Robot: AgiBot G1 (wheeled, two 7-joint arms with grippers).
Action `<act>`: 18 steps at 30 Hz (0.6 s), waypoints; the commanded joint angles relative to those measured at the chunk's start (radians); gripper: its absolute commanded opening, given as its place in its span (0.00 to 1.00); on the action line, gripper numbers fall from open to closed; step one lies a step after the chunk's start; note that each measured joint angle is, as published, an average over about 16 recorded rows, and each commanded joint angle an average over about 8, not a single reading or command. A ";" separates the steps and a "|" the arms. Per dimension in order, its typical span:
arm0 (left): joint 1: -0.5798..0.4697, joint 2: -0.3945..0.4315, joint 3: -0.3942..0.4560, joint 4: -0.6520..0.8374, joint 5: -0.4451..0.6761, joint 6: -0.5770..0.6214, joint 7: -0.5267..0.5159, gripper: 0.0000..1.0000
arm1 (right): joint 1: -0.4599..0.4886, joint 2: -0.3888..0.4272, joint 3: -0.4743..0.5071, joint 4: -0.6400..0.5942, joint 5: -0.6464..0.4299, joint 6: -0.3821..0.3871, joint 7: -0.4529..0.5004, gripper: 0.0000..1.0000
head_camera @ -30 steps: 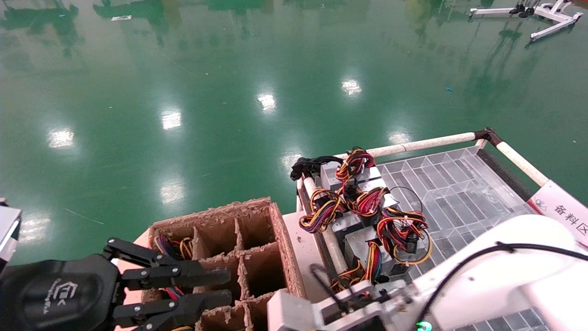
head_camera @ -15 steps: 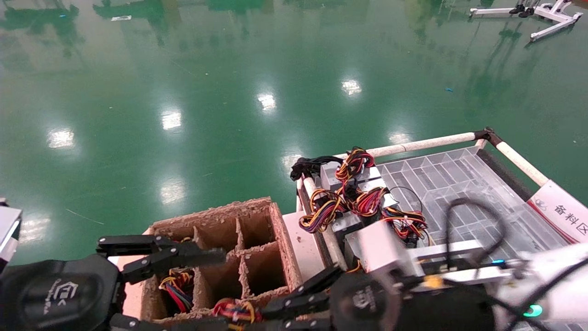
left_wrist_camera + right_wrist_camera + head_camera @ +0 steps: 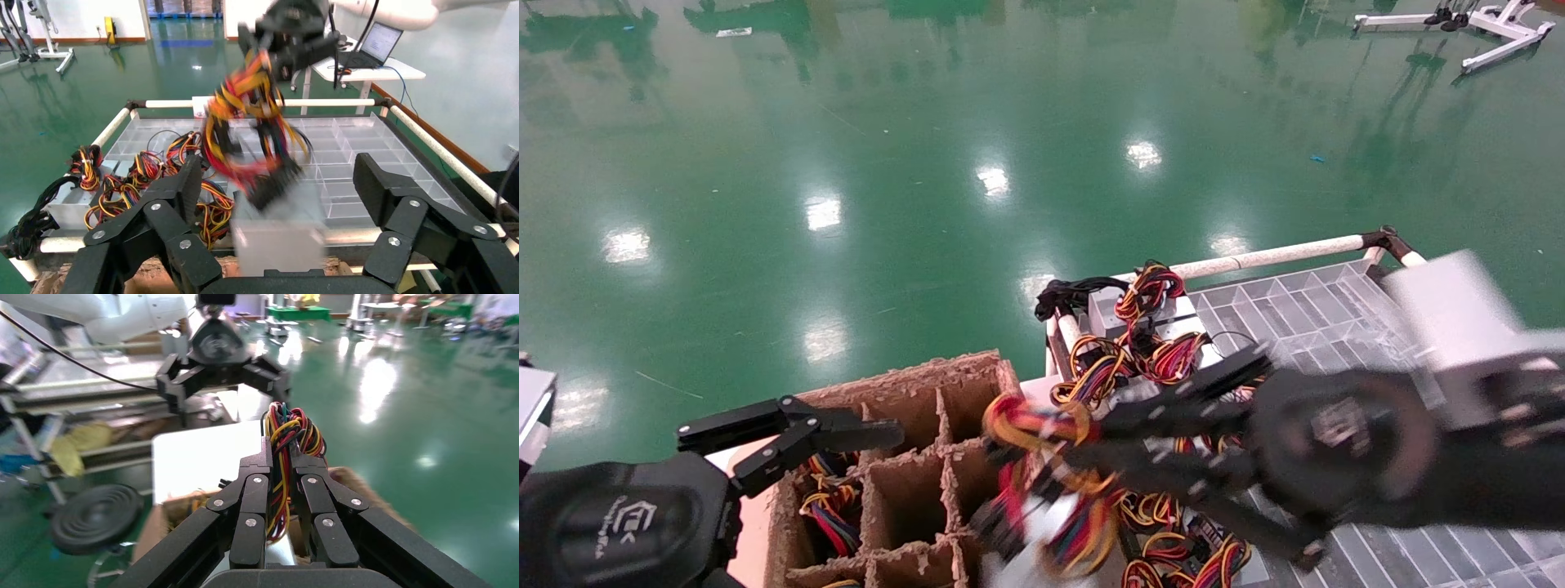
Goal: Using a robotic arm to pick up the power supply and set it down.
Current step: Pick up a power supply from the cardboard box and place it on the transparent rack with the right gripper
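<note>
My right gripper [image 3: 1083, 437] is shut on the looped red, yellow and black wires [image 3: 1030, 420] of a power supply. Its grey metal box [image 3: 1042, 535] hangs blurred below, over the right edge of the brown cardboard divider box [image 3: 911, 392]. In the right wrist view the wires [image 3: 294, 432] run between the closed right gripper [image 3: 281, 454]. My left gripper [image 3: 883, 510] sits at the lower left, open, with only its upper finger [image 3: 789, 425] visible. In the left wrist view the grey box [image 3: 278, 239] hangs between the spread fingers of the left gripper [image 3: 278, 184], not touching them.
Several more power supplies with wire bundles [image 3: 1148, 351] lie at the left end of a clear divided tray [image 3: 1320, 327], framed by a white pipe rail [image 3: 1271, 257]. Wires [image 3: 825, 506] fill a left cell of the cardboard box. Green floor lies beyond.
My right arm swung up from the bottom edge and moved right, carrying the power supply by its wires. My left gripper's fingers spread wider.
</note>
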 commanded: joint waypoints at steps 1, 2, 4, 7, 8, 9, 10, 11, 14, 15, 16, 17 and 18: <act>0.000 0.000 0.000 0.000 0.000 0.000 0.000 1.00 | 0.023 0.034 0.007 0.010 0.006 0.001 0.000 0.00; 0.000 0.000 0.000 0.000 0.000 0.000 0.000 1.00 | 0.037 0.051 0.008 0.008 0.003 0.000 0.002 0.00; 0.000 0.000 0.000 0.000 0.000 0.000 0.000 1.00 | 0.071 0.084 0.010 0.002 -0.005 -0.002 0.006 0.00; 0.000 0.000 0.001 0.000 0.000 0.000 0.000 1.00 | 0.123 0.131 0.007 -0.012 -0.023 -0.006 0.014 0.00; 0.000 0.000 0.001 0.000 0.000 0.000 0.000 1.00 | 0.140 0.145 0.004 -0.017 -0.030 -0.007 0.018 0.00; 0.000 0.000 0.001 0.000 0.000 0.000 0.000 1.00 | 0.159 0.160 0.000 -0.022 -0.040 -0.009 0.022 0.00; 0.000 0.000 0.001 0.000 0.000 0.000 0.000 1.00 | 0.178 0.174 -0.005 -0.027 -0.049 -0.010 0.027 0.00; 0.000 0.000 0.001 0.000 -0.001 0.000 0.000 1.00 | 0.197 0.186 -0.012 -0.031 -0.060 -0.012 0.032 0.00; 0.000 0.000 0.001 0.000 -0.001 0.000 0.000 1.00 | 0.254 0.220 -0.038 -0.046 -0.098 -0.015 0.046 0.00; 0.000 0.000 0.001 0.000 -0.001 0.000 0.001 1.00 | 0.273 0.229 -0.048 -0.051 -0.111 -0.015 0.050 0.00; 0.000 0.000 0.001 0.000 -0.001 0.000 0.001 1.00 | 0.291 0.238 -0.058 -0.057 -0.124 -0.016 0.053 0.00; 0.000 0.000 0.001 0.000 -0.001 -0.001 0.001 1.00 | 0.307 0.245 -0.069 -0.064 -0.136 -0.016 0.055 0.00; 0.000 -0.001 0.001 0.000 -0.001 -0.001 0.001 1.00 | 0.322 0.252 -0.081 -0.070 -0.148 -0.017 0.056 0.00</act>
